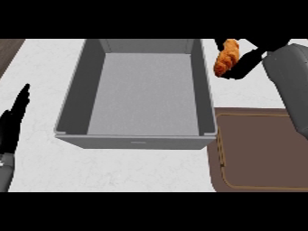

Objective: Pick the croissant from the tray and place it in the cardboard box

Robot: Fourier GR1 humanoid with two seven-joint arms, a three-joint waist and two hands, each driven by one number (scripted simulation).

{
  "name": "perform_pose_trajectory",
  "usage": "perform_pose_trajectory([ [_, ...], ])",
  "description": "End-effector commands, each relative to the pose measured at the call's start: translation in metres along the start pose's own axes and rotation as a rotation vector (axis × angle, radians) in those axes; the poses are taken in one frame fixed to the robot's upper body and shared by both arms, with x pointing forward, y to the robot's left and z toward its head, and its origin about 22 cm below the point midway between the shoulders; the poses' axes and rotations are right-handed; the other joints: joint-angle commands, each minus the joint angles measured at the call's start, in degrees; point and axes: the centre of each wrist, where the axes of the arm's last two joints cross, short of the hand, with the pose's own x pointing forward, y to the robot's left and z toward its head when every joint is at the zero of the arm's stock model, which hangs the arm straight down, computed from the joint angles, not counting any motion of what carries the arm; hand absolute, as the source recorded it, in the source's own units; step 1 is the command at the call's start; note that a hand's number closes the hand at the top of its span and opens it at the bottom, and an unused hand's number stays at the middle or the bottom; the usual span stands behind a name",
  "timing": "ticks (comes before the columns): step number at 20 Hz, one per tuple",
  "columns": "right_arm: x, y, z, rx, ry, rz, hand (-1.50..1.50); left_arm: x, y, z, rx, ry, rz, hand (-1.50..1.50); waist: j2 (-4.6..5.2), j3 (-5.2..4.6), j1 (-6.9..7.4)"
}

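**Croissant held beside the box's far right corner**

- Right robot hand [249, 56]: at upper right of the head view, its grey forearm running up along the right edge. Black fingers curled round the croissant [227, 57], pinching it; part of the hand is cut off by the top of the view.
- Croissant: orange-brown, tilted, long axis roughly up-down. It sits just outside the right wall of the box, near the far right corner, over white desk [36, 67]. Whether it is level with or above the box rim cannot be told.
- Box [73, 94]: grey, open-topped, rectangular, centre of the desk. Floor bare, walls upright.
- Tray [217, 149]: brown, thin lighter line inset along its edge, at lower right, its left edge just beside the box's near right corner. The right forearm crosses over its far right part.
- Left robot hand [9, 124]: at the left edge, well apart from the box, fingers straight and together, pointing up. Holds nothing.
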Motion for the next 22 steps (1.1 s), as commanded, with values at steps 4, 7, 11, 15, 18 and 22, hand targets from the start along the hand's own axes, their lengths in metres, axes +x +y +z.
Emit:
perform_pose_trajectory([
  [4,0.028,0.02,-0.067,0.057,-0.075,-0.231,1.5,-0.025,0.008,0.014,0.006,0.018,-0.015,0.0,-0.5,-0.07,-0.96],
  [7,0.04,0.018,-0.096,0.012,-0.047,-0.267,1.5,-0.015,0.006,0.011,0.005,0.017,-0.012,0.0,-0.27,-0.05,-0.57],
  [11,0.076,0.049,-0.139,0.061,-0.014,-0.347,1.5,-0.011,-0.002,0.007,0.01,0.026,0.004,0.0,-0.47,-0.07,-1.23],
  [15,0.102,0.046,-0.172,0.119,0.014,-0.379,1.5,-0.006,0.014,0.0,0.018,0.025,-0.013,0.0,-0.43,-0.07,-1.1],
  [18,0.095,0.08,-0.163,0.124,0.06,-0.379,1.5,-0.01,0.021,-0.01,-0.017,-0.001,-0.011,0.0,-0.06,-0.12,0.51],
  [22,0.106,0.073,-0.179,0.126,0.085,-0.362,1.5,0.007,-0.002,-0.006,-0.008,-0.028,0.006,0.0,-0.01,-0.11,1.53],
])
